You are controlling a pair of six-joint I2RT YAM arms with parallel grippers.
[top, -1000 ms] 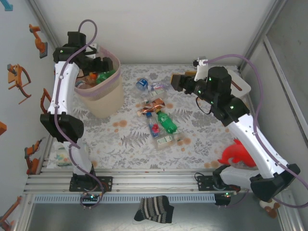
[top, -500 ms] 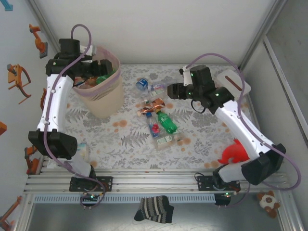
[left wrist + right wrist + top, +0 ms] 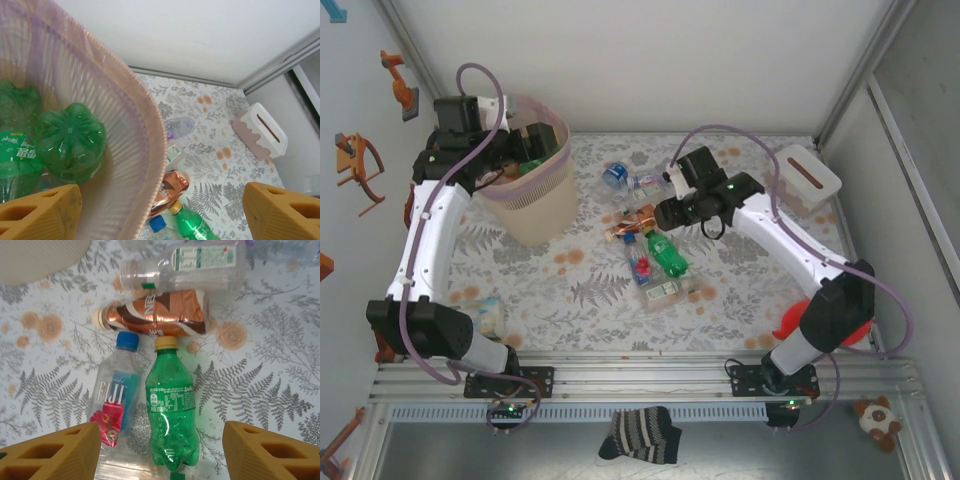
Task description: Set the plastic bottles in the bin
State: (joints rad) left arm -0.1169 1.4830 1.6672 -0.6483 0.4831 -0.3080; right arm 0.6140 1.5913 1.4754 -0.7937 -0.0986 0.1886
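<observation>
Right tool [image 3: 160,454] swung left over glossy green bottle [image 3: 171,410], jaws apart, empty, left tool [image 3: 160,212] likewise spread above ribbed pink bin [image 3: 131,131]

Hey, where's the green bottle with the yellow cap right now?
In the right wrist view, the green bottle lies low in the middle, beside the Fiji bottle, its cap just under the brown-labelled bottle.
</observation>
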